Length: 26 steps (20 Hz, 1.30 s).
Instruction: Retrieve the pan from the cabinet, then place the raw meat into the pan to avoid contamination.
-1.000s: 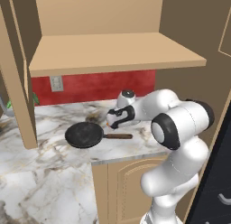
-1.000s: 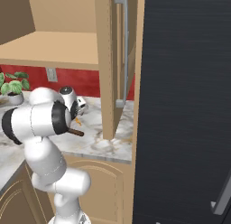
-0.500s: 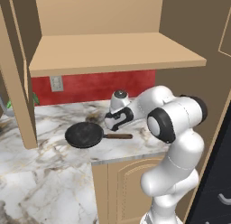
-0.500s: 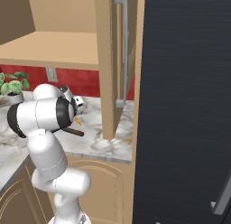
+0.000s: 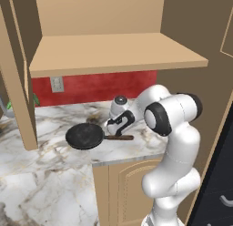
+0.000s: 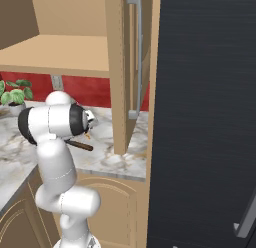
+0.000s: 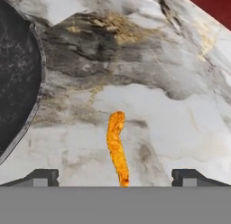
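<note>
You've got the gripper (image 7: 115,177) with jaws spread wide, holding nothing, over a small orange strip (image 7: 117,148) on the marble counter (image 5: 45,161). The pan (image 5: 85,136) sits just beside it.

A round matte black pan (image 5: 84,136) with a mottled grey inside and a dark brown handle (image 5: 119,138) is seen on a table (image 5: 54,175) of white marble veined in grey, brown and gold. The cabinet (image 5: 113,52) above is rendered in plain tan wood, with a silver bar handle (image 6: 136,57) on its door. The wall behind (image 5: 98,86) is coloured deep red. A thin strip of mottled orange (image 7: 117,148) is shown against the pale marble. A green-leaved plant (image 6: 14,92) is seen far left.
</note>
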### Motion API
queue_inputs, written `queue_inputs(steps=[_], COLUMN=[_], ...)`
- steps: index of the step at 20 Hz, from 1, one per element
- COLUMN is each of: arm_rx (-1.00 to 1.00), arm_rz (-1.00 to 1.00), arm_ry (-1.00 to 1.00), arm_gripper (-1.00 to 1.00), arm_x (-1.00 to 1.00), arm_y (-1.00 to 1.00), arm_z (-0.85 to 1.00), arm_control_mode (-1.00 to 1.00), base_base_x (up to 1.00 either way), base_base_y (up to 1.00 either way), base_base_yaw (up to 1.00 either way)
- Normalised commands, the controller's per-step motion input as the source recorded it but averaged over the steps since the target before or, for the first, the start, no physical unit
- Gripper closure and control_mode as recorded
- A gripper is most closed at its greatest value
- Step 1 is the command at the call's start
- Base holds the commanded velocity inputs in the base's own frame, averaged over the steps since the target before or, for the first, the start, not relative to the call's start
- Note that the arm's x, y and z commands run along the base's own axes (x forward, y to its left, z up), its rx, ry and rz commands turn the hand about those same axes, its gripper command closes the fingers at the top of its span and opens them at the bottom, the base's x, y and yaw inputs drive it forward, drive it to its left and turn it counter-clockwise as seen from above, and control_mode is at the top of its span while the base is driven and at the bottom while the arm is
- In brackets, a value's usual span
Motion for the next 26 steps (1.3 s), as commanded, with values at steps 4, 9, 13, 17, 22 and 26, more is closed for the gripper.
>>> queue_inputs(steps=[4,9,13,17,22,26], arm_rx=[0.04,0.04,0.01,0.00,0.00,0.00], arm_rz=[0.00,0.00,-0.03,-0.05,-0.05,-0.06], arm_ry=[0.00,0.00,0.00,0.00,0.02,0.03], arm_gripper=[-1.00,-1.00,-1.00,-1.00,-1.00,-1.00], arm_x=[0.25,0.30,0.24,0.14,0.05,0.00], arm_y=[0.00,0.00,0.00,0.01,0.10,0.17], arm_z=[-0.19,-0.08,-0.06,-0.19,-0.23,-0.23], arm_control_mode=[-1.00,-1.00,-1.00,-1.00,-1.00,-1.00], base_base_x=[0.00,0.00,0.00,0.00,0.00,0.00], base_base_y=[0.00,0.00,0.00,0.00,0.00,0.00], base_base_yaw=[0.00,0.00,0.00,0.00,0.00,0.00])
